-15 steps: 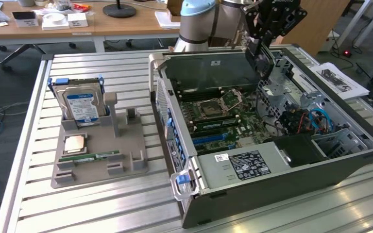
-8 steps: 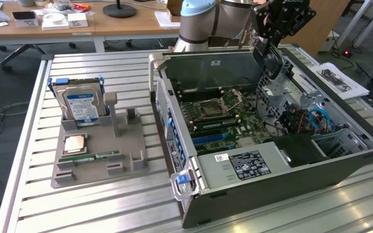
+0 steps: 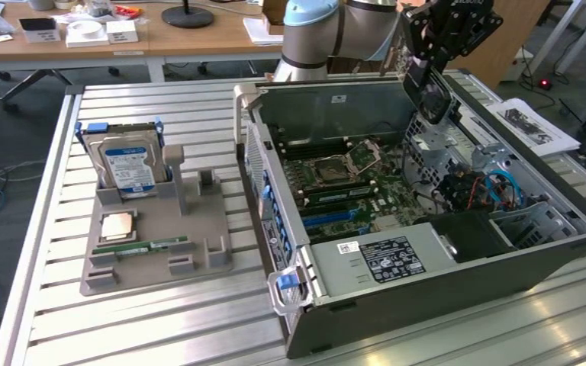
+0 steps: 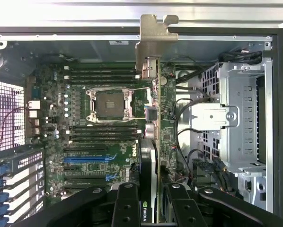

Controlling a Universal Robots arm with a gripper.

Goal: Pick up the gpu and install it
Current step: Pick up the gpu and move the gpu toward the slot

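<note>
Exterior view: the thin dark gpu (image 3: 433,95) card with a silvery metal edge is clamped in the black gripper (image 3: 423,61) of the arm, jaws closed narrow on the card's upper end. The card is hung upright over the far end of the open grey metal computer case (image 3: 537,252), above the green motherboard (image 3: 344,191), not seated in any slot. A grey plastic fixture tray (image 3: 201,259) is seen on the slatted aluminium table (image 3: 120,328), at the exterior view's left of the case and apart from it. A silver hard drive with a blue label (image 3: 130,168) is stood upright in the tray, and a small green RAM stick (image 3: 156,246) is laid flat nearer the camera. Wrist view: the gpu (image 4: 148,170) is seen edge-on, gripped between the black fingers (image 4: 127,205) of the gripper (image 4: 153,210), with its silvery bracket (image 4: 153,42) at the end away from the fingers. The card is lined up over the motherboard (image 4: 84,189), between the square silver CPU socket (image 4: 109,104) and the perforated silver drive cage (image 4: 241,118). The blue expansion slots (image 4: 84,158) are seen uncovered beside the card.
</note>
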